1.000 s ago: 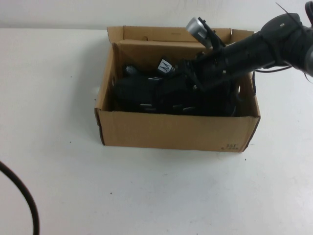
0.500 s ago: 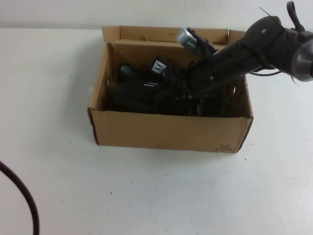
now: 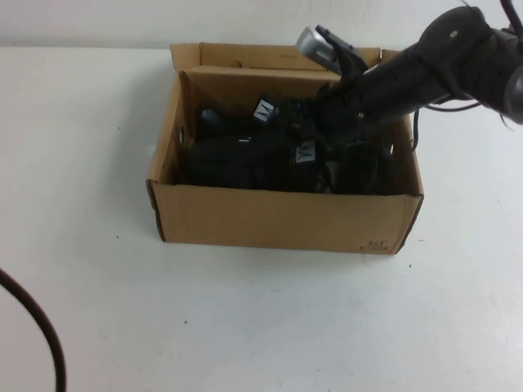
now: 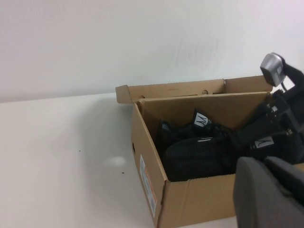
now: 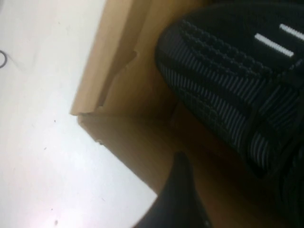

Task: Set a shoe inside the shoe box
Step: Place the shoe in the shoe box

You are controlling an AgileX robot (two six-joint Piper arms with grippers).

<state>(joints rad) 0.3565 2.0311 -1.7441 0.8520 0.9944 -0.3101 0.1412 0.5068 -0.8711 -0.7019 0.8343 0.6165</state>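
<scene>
**Shoe down in box, right arm still inside**

- Box (image 3: 286,216) sits mid-counter (image 3: 98,245), lid flap folded back on the far side. Same spot as half a second ago; a second ago it sat slightly further right, so the arm nudged it left during the drop.
- Two black shoes inside. Far one (image 3: 245,118) lies along the far wall, tongue label up. Near one (image 3: 253,162) lies lengthwise across the middle, toe toward the left wall, its label (image 3: 306,153) now exposed. That label was covered by the arm in both earlier frames.
- Right end effector (image 3: 315,122) is inside the box near the middle, above the shoes. It has stayed in about the same place since half a second ago. Open, though it blends into the black shoes. Right wrist view shows shoe mesh (image 5: 228,90) and the box's inner wall (image 5: 133,90), nothing visibly pinched.
- Left end effector (image 4: 270,190) only shows as a dark edge in its own wrist view, off to the left of the box, parked. State: can't tell.

Read: shoe looks released and resting below the rim, so placement looks essentially done. Remaining: clear the right arm without snagging laces or dragging the box again.
</scene>
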